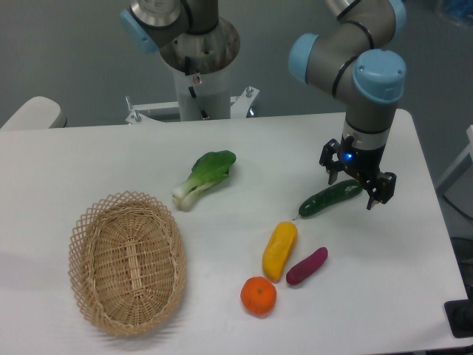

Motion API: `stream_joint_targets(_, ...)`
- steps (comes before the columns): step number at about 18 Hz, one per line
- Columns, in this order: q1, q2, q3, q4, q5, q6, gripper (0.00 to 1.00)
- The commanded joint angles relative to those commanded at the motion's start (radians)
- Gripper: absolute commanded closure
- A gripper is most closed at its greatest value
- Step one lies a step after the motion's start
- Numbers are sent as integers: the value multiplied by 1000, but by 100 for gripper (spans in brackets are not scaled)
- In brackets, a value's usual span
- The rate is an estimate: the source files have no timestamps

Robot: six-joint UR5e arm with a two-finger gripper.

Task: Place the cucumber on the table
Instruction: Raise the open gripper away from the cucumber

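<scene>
Camera view from the front: the black two-finger gripper (357, 186) has its jaws spread apart, well above the right end of the small dark green, bumpy-skinned cucumber (330, 199), with no grip on it that I can make out. That cucumber lies flat on the large white tabletop with rounded corners (111, 159), near the yellow oblong vegetable (279, 251) and the purple oblong vegetable (307, 266), with the round orange fruit (259, 296) further forward. The leafy green-and-white bok choy (203, 177) and the oval woven wicker basket (126, 262) sit well apart to the left. I judge the release done; the gripper has already lifted clear of the cucumber. No brand or readable writing shows.
</scene>
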Motion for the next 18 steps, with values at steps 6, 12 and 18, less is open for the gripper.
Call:
stream_joint_targets(6,-28,46,29,-2,27,-12,0)
stream_joint_targets(12,-17,61,141,-228,52,55,0)
stream_joint_targets(18,-6,69,143,-249,60,178,0)
